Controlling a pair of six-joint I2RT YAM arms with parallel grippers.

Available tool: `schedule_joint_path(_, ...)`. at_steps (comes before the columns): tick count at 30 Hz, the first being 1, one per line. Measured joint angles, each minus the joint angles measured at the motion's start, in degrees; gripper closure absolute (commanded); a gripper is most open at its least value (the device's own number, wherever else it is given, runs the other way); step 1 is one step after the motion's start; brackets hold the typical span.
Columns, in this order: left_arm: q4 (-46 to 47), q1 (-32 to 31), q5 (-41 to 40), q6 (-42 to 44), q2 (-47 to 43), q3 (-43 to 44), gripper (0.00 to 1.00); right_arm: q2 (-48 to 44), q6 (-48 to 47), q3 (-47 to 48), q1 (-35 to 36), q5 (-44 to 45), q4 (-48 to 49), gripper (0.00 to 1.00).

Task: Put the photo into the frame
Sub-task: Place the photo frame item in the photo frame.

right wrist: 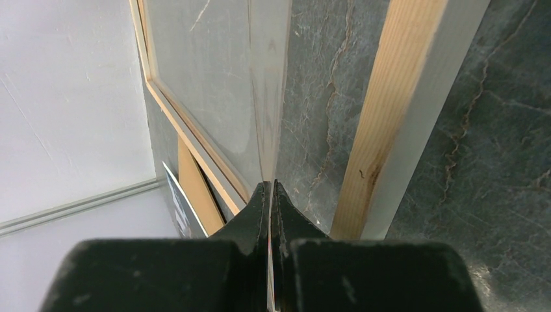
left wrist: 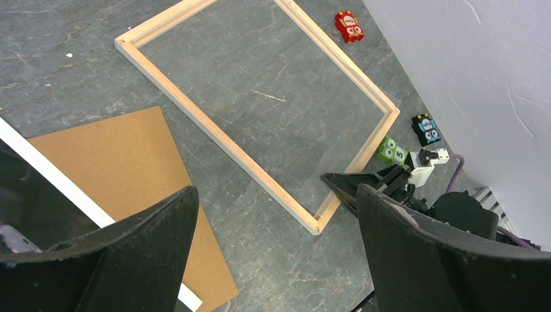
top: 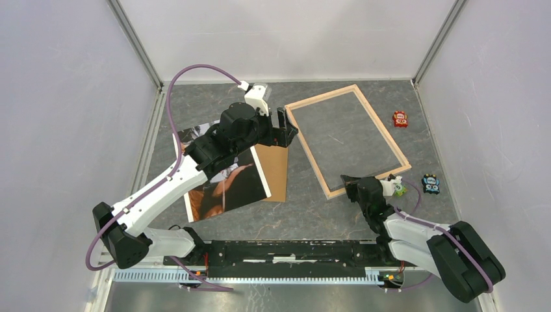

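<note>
Grey marbled tabletop (top: pixel 325 221), white walls on three sides. Frame (top: pixel 383 126) lies flat on the right half of the table, pale wood with narrow rails, turned at an angle, and the table shows through a clear sheet over its opening. Photo (top: pixel 224 185), a dark print with a white border, lies well left of the frame and apart from it. Its right part overlaps a brown backing board (top: pixel 276 172), and the left arm crosses above its upper half. Left gripper (top: pixel 289 127) hangs over the gap between the board and the frame's far-left corner, jaws spread wide, nothing between them. Right gripper (top: pixel 345 179) is at the frame's near corner, fingertips pressed tight together. In the right wrist view a thin pale edge runs straight up from the tips, between two frame rails; cannot tell whether it is caught between them. Three small toy blocks sit on the right side: a red block (top: pixel 400 118) beyond the frame's right rail, a green block (top: pixel 397 188) beside the right wrist, and a blue-and-black block (top: pixel 430 184) just right of that.
</note>
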Motion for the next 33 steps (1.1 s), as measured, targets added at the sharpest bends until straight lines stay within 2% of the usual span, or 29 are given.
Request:
schedule_joint_path(6, 0.0, 0.0, 0.1, 0.0, 0.0, 0.0, 0.04, 2.3, -0.5, -0.1, 0.0, 0.1, 1.6, 1.0)
schedule_joint_path(10, 0.0, 0.0, 0.1, 0.0, 0.0, 0.0, 0.04, 2.8, -2.1, -0.1, 0.1, 0.3, 2.3, 0.82)
schedule_joint_path(12, 0.0, 0.0, 0.2, 0.0, 0.0, 0.0, 0.04, 2.8, -3.3, -0.1, 0.1, 0.6, 2.6, 0.7)
schedule_joint_path(16, 0.0, 0.0, 0.2, 0.0, 0.0, 0.0, 0.04, 1.8, -5.7, 0.3, 0.2, 0.6, 3.5, 0.16)
schedule_joint_path(18, 0.0, 0.0, 0.1, 0.0, 0.0, 0.0, 0.04, 0.0, -7.8, 2.7, 0.2, -0.1, 1.1, 0.02)
schedule_joint_path(24, 0.0, 0.0, 0.1, 0.0, 0.0, 0.0, 0.03, -1.1, -15.2, 14.9, 0.3, -4.7, -22.5, 0.02)
schedule_joint_path(27, 0.0, 0.0, -0.1, 0.0, 0.0, 0.0, 0.03, -4.5, -19.3, 18.6, 0.3, -6.3, -33.2, 0.02)
schedule_joint_path(30, -0.2, 0.2, -0.3, 0.2, 0.0, 0.0, 0.02, -10.6, -25.9, 19.4, 0.3, -8.2, -39.7, 0.02)
schedule_joint_path(33, -0.6, 0.7, -0.3, 1.1, 0.0, 0.0, 0.02, -15.3, -37.1, 19.2, 0.3, -13.6, -39.6, 0.02)
